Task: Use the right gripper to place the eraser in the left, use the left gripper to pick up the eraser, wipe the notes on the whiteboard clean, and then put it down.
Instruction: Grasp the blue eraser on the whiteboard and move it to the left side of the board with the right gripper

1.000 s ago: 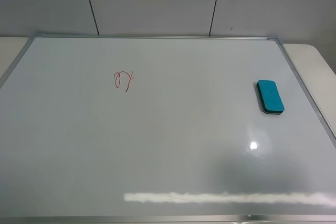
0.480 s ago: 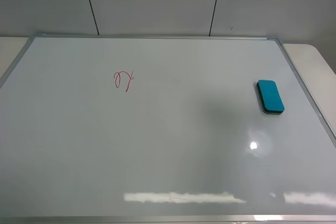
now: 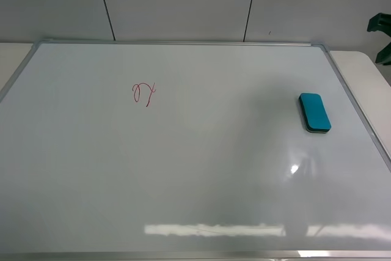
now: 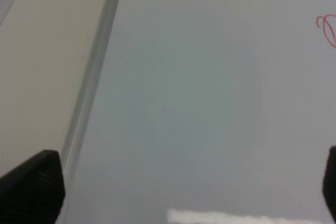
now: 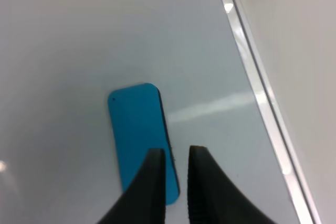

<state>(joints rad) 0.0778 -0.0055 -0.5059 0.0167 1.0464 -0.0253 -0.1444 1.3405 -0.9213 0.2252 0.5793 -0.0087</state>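
Note:
The whiteboard (image 3: 183,169) fills most of the exterior view. The teal eraser (image 3: 314,112) lies flat near the board's right edge. The red notes (image 3: 144,93) sit at the upper left. My right gripper (image 5: 177,152) hovers above the eraser (image 5: 139,132) with its fingers close together and nothing between them. Part of the right arm (image 3: 381,25) shows at the far right edge of the exterior view. My left gripper (image 4: 181,192) is wide open and empty over the board's left side, near the silver frame (image 4: 92,77). The notes (image 4: 328,29) lie off to one side of it.
The board's silver frame (image 3: 357,111) runs close to the eraser's right side, with a pale table surface (image 3: 369,71) beyond it. A grey panelled wall (image 3: 183,4) stands behind the board. Light glare (image 3: 214,230) streaks the board's near edge.
A dark part of my right arm has come into the exterior view at the upper right edge. The shadow on the board has shifted towards the eraser. Eraser and notes have not moved.

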